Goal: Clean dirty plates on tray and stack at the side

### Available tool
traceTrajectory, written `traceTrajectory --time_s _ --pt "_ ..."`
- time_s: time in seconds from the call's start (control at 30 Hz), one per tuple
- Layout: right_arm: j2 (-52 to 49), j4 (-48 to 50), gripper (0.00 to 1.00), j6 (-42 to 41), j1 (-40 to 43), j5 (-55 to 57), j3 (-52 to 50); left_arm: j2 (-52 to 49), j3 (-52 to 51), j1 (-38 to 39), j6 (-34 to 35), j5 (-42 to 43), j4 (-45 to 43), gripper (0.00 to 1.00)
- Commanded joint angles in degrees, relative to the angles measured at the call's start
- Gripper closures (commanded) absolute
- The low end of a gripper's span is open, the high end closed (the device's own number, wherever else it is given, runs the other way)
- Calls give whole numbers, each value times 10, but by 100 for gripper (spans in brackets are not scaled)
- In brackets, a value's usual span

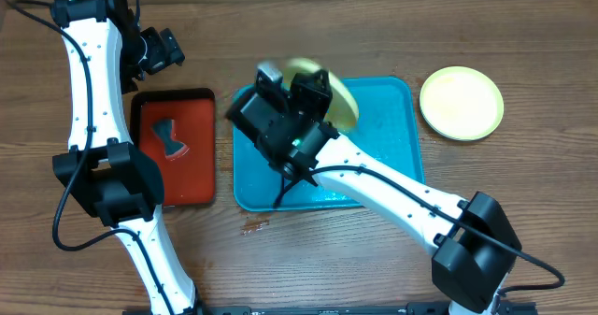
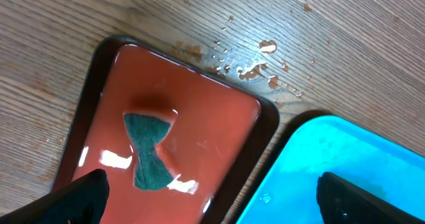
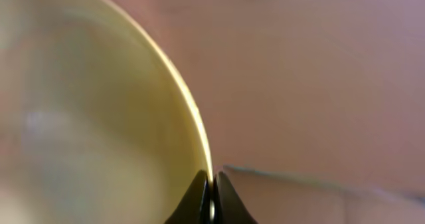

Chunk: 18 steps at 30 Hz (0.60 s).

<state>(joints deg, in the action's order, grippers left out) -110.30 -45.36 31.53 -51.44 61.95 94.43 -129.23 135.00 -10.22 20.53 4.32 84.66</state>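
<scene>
My right gripper (image 1: 313, 89) is shut on the rim of a pale yellow-green plate (image 1: 342, 98) and holds it tilted above the far part of the turquoise tray (image 1: 392, 137). In the right wrist view the fingertips (image 3: 211, 187) pinch the plate's edge (image 3: 99, 117). A second yellow-green plate (image 1: 461, 102) lies flat on the table to the right of the tray. The light blue plate is not visible. My left gripper (image 1: 159, 51) is open and empty, up beyond the red tray; its fingers (image 2: 226, 201) straddle the gap between the red tray and the turquoise tray (image 2: 345, 164).
A red tray with a black rim (image 1: 201, 179) lies left of the turquoise tray and holds a dark green sponge (image 1: 168, 139), also seen in the left wrist view (image 2: 149, 151). Water drops (image 2: 262, 64) lie on the wood beyond it. My right arm crosses the turquoise tray.
</scene>
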Motion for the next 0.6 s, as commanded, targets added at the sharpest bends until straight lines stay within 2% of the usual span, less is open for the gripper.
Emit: traceTrajectory --time_s 0.0,0.1,0.2,0.23,0.27,0.37,0.47,0.57 --pt "12 -18 96 -75 53 -143 3 6 8 1 -13 6 2 0" --pt "24 -10 96 -126 119 -132 14 6 8 1 -13 6 2 0" --pt "36 -13 96 -191 203 -223 27 6 8 1 -13 6 2 0" --pt "42 -20 96 -243 280 -348 32 6 8 1 -13 6 2 0" --pt "42 -25 96 -264 322 -427 32 6 8 1 -13 6 2 0" --pt "37 -51 96 -275 446 -680 30 6 8 1 -13 6 2 0" --pt "26 -81 96 -275 543 -822 29 6 8 1 -13 6 2 0" --pt "10 -104 96 -275 635 -856 19 6 8 1 -13 6 2 0"
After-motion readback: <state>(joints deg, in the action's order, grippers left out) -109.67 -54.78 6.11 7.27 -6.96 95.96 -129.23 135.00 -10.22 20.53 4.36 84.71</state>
